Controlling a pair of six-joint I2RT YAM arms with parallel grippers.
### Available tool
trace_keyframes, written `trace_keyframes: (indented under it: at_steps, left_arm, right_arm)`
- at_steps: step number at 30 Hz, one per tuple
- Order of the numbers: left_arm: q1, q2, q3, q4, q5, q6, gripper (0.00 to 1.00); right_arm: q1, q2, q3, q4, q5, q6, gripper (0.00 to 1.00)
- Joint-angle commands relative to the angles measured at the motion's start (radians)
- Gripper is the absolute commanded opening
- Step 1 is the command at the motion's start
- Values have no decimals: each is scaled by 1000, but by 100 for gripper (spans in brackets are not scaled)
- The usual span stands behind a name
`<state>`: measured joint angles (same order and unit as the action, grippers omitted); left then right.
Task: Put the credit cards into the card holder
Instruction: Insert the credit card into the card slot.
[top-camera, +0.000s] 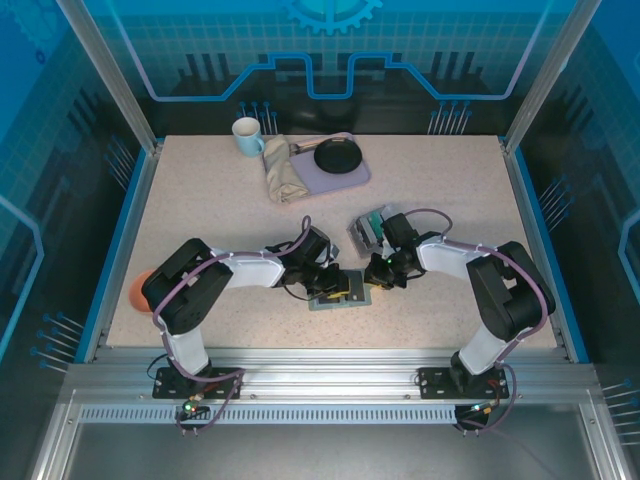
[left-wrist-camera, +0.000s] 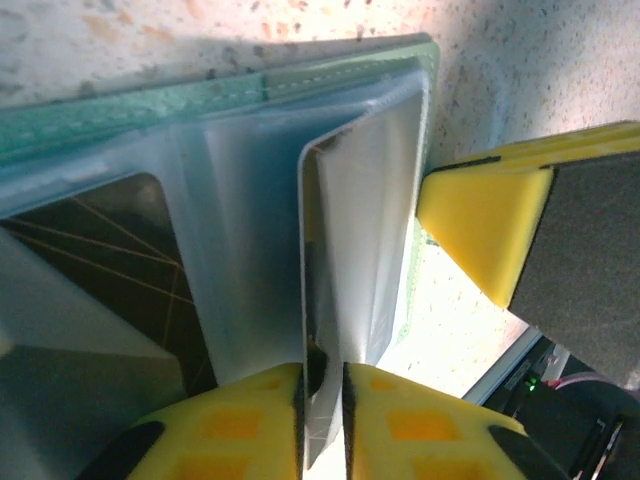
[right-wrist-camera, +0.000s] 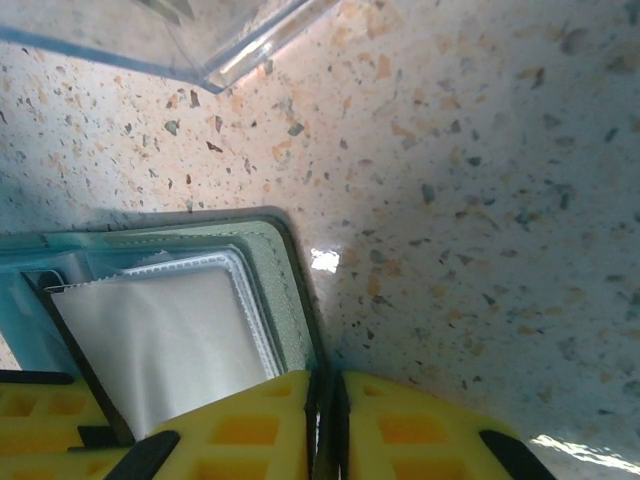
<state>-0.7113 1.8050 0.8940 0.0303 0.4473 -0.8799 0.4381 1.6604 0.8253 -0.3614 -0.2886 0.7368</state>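
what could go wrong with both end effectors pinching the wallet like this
1. The left end effector is shut on a thin clear flap of the wallet; pulling could crease or tear it.
2. The right end effector pinches the wallet's edge close beside the left one, so a small move may make them collide or drag the wallet.

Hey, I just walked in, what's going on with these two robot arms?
Both arms are working on the open card holder lying on the table. The left gripper is pinched shut on one clear inner flap, holding it up, while the right gripper is clamped on the holder's outer edge, seemingly to steady it. Neither holds a card; the credit cards appear to wait in the small box just behind.
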Motion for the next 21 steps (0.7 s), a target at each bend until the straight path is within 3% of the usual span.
trace_keyframes:
  at_steps: [1, 12, 21]
  left_arm:
    - [-10, -66, -12, -68, -54, 40, 28]
    - [39, -274, -16, -280, -218, 121, 58]
    - [167, -239, -107, -202, -92, 53, 68]
  right_arm:
    - [13, 17, -9, -80, 24, -6, 18]
    - [14, -15, 48, -172, 91, -58, 31]
    - [35, 14, 93, -170, 72, -72, 35]
